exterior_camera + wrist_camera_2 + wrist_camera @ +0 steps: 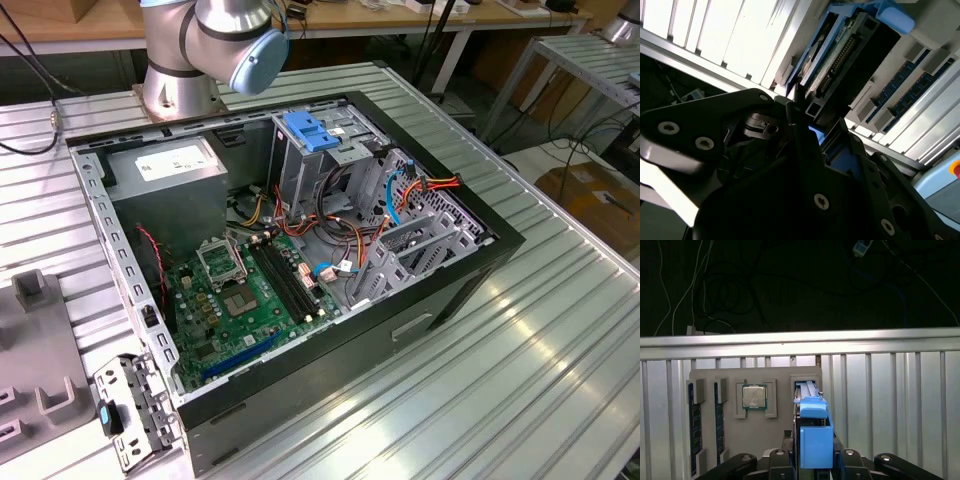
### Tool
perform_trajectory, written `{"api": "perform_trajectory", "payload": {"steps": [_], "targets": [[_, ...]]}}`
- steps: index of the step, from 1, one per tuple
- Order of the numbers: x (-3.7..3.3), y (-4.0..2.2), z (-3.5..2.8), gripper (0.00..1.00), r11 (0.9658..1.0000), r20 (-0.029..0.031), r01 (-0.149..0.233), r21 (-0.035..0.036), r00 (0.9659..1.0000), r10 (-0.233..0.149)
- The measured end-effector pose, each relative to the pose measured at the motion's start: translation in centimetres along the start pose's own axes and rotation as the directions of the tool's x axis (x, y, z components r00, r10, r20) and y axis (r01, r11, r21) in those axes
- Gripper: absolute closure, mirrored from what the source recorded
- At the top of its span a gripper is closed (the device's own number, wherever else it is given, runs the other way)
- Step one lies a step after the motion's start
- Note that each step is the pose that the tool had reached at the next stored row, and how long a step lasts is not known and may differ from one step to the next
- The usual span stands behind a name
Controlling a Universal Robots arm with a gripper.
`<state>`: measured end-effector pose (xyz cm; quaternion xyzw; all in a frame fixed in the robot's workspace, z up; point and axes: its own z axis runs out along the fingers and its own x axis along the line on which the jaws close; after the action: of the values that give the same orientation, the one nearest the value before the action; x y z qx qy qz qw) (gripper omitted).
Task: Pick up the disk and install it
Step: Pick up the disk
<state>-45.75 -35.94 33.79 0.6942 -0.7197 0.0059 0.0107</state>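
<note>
Exterior view: an open computer case (470,270) lies on its side on the ribbed metal worktop (540,380). Inside it are a green motherboard (250,300), a grey power-supply box (175,165) with a white sticker, and a metal drive cage topped by a blue latch (310,132). The arm (215,40) rises from its base just behind the case. Part of a grey tray (40,350) lies at the exterior view's left, and a small metal bracket (130,410) sits between the tray and the case.

First wrist view: the disk (815,435) is on edge above the grey tray, its blue rail facing the camera. The pincer (816,466) straddles the near end of the disk, with its black body close on either side. I cannot tell whether it is clamping the disk or only flanking it. A processor chip (754,396) sits in a recess beside the disk's slot. Beyond the chip, memory sticks (694,430) stand in their own slots.

Second wrist view: the disk shows its circuit-board side and a row of connector pins. A patch of its blue rail shows between the dark parts of the pincer.
</note>
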Motion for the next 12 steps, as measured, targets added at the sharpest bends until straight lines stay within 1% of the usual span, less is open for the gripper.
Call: {"api": "perform_trajectory", "payload": {"steps": [2, 8, 12], "targets": [[0.01, 0.0, -0.4, 0.63, 1.0, 0.0, 0.0, 0.0, 1.0, 0.0], [0.03, 0.01, -1.27, 0.63, 1.0, 0.0, 0.0, -0.0001, 1.0, 0.0], [0.03, 0.0, -1.43, 0.63, 1.0, 0.0, 0.0, 0.0, 1.0, 0.0]]}}
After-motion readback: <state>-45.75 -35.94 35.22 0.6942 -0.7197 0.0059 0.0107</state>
